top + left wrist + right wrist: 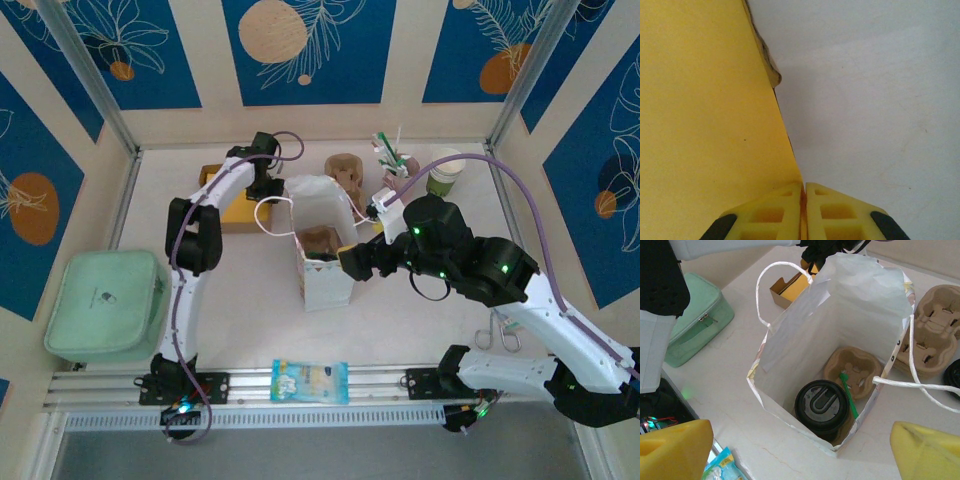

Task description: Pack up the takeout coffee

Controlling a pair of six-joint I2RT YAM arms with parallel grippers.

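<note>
**Coffee not yet in the bag**

Stands upright at the far side of the table: the coffee (445,172), uncapped, at 1 o'clock from the bag (325,285). Sits just beside the utensil cup (392,160), which is at its 9 o'clock, and well apart from both grippers.

Inside the bag, seen from the right wrist: a carrier (855,365) with a lidded cup (822,405) in the well at 7 o'clock and a green stick (850,395) beside it. Looks free at 1 o'clock, the other well.

Hovers above the bag's mouth with jaws spread wide and nothing between them: the right gripper (800,452). Fingertips pressed together low beside the yellow box, to the left of the bag: the left gripper (804,207). Seems to hold nothing there, though the wrist view leaves that short of certain.

Probably next, fetching the coffee:
- Swing the right gripper out to 1 o'clock.
- Come in from the coffee's 3 o'clock side, away from the utensils.
- Close on the wall below the rolled rim, and only lightly, since paper likely buckles.
- Carry it level, with no lid to stop a spill.
- Clear the handle (920,387) drooping at the mouth's 3 o'clock.
- Lower straight down into the free well, without nudging the lidded cup.
- Hold the rim with the left gripper so the mouth does not sag shut.
</note>
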